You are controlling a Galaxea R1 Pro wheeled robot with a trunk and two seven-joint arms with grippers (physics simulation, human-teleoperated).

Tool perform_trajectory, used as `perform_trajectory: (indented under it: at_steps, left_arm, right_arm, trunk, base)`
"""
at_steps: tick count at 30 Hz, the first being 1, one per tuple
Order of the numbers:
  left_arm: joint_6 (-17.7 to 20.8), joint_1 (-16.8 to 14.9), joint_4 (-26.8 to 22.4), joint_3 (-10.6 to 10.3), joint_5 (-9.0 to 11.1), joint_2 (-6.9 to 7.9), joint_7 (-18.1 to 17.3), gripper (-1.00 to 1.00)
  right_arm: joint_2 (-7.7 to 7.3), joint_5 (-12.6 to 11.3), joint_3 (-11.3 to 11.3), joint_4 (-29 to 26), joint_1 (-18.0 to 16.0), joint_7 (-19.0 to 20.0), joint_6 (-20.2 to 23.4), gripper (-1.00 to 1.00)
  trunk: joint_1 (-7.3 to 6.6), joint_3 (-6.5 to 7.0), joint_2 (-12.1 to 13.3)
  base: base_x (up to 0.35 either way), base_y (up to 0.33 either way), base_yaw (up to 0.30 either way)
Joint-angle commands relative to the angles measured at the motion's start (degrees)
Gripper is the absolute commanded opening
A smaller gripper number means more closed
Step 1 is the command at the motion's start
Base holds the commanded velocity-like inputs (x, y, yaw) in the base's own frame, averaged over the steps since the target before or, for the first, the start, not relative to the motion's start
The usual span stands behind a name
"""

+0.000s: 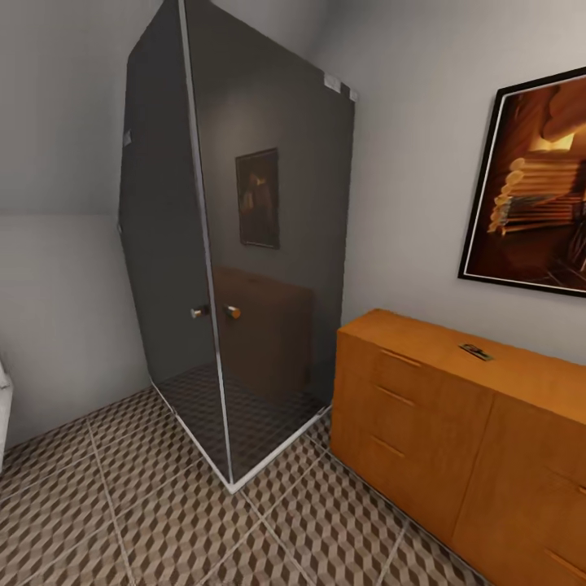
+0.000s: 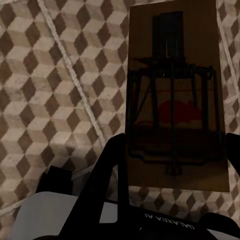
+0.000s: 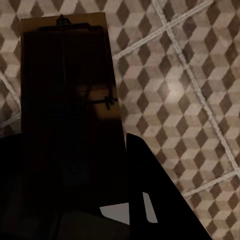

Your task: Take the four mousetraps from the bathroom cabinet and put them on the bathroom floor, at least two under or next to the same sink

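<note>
Taking the glass shower enclosure [image 1: 236, 244] as the landmark in the head view: to its left runs a plain grey wall, and at the view's far left edge a sliver of something white [image 1: 4, 407] shows, too little to identify. The enclosure itself stands in the corner, its dark tinted panels framed in pale metal, with two small round knobs [image 1: 216, 312] on the door edge. The bathroom floor [image 1: 146, 513], in its brown, beige and white cube pattern, spreads in front of the enclosure and continues under it. To the right of the enclosure, just beside its corner, stands the cabinet [image 1: 423, 423], orange-brown with slim bar handles, drawers closed. One mousetrap [image 1: 476, 352] lies flat on the cabinet top, near the wall. Above the cabinet hangs a framed picture [image 1: 533, 187] in warm browns. In the left wrist view, the left gripper [image 2: 172, 165] pinches a second mousetrap [image 2: 175, 100] between its dark fingers [image 2: 112, 165], the board held above the tiles. In the right wrist view, the right gripper [image 3: 75, 165] grips a third mousetrap [image 3: 67, 90], very dark in shadow, also over the tiled floor.
</note>
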Motion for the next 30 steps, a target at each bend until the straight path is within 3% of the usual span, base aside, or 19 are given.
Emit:
perform_trajectory:
  at_steps: [1, 9, 19, 30]
  left_arm:
    - [0.27, -0.03, -0.02, -0.37, 0.60, 0.02, -0.19, -1.00]
    - [0.26, -0.07, -0.02, -0.37, 0.60, 0.01, -0.18, -1.00]
    - [0.26, -0.04, -0.07, -0.37, 0.60, -0.06, -0.21, -1.00]
    - [0.28, -0.05, -0.08, -0.37, 0.54, -0.36, -0.22, -1.00]
  right_arm:
    - [-0.02, 0.06, 0.31, 0.08, -0.08, 0.19, 0.08, -1.00]
    - [-0.11, 0.05, 0.31, 0.08, -0.08, 0.11, 0.06, -1.00]
    - [-0.12, 0.05, 0.31, 0.08, -0.08, -0.23, 0.10, -1.00]
    - [-0.15, 0.05, 0.31, 0.08, -0.08, -0.42, 0.20, -1.00]
  trunk:
    - [0.00, -0.06, -0.04]
    - [0.00, -0.06, -0.04]
    - [0.00, -0.06, -0.04]
    - [0.00, -0.06, -0.04]
  base:
    - [0.000, 0.000, 0.291]
    - [0.000, 0.000, 0.276]
    - [0.000, 0.000, 0.095]
    - [0.000, 0.000, 0.276]
